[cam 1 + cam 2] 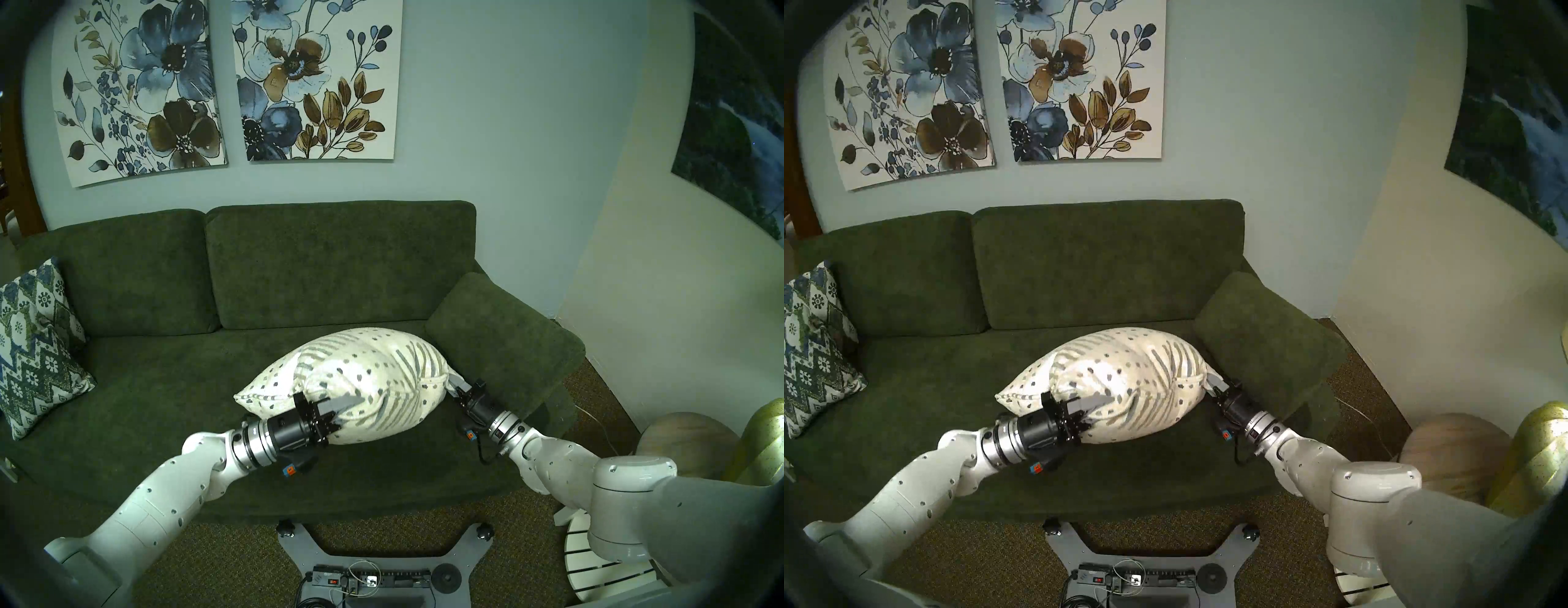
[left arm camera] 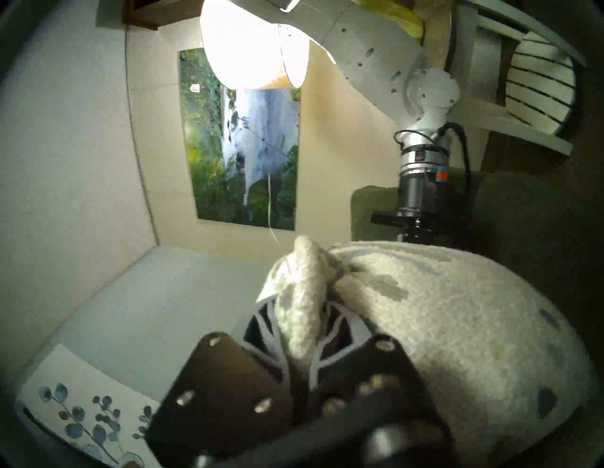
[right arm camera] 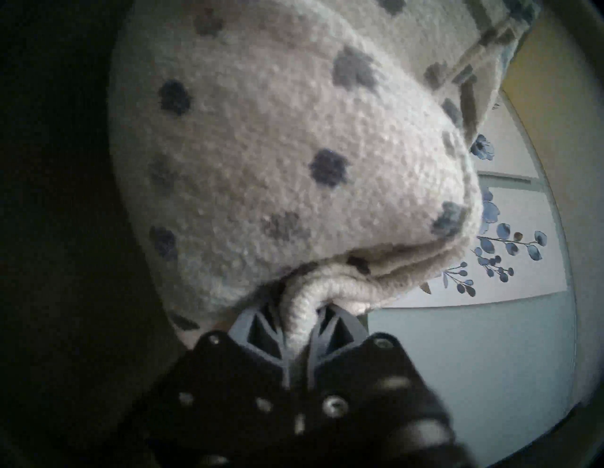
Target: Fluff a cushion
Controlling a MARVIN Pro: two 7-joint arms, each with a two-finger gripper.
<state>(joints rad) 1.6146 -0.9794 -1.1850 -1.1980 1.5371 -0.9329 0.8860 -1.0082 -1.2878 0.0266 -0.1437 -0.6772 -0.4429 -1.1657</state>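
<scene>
The cream-white cushion (image 1: 360, 382) with grey-blue dashes and olive stripes is bunched and bulging between my two grippers above the green sofa seat (image 1: 169, 407). It also shows in the head right view (image 1: 1123, 386). My left gripper (image 1: 339, 414) is shut on its near left edge; the left wrist view shows a fold of cushion fabric (image 2: 302, 310) pinched between the fingers. My right gripper (image 1: 456, 388) is shut on its right corner; the right wrist view shows the piped edge (image 3: 304, 304) clamped between the fingers.
A blue-green zigzag pillow (image 1: 34, 352) leans at the sofa's left end. The sofa's right armrest (image 1: 500, 348) stands just beside my right gripper. A round wooden stool (image 1: 687, 441), a gold object (image 1: 763, 446) and a white slatted table (image 1: 589, 564) stand at right. My base (image 1: 365, 556) sits on the carpet.
</scene>
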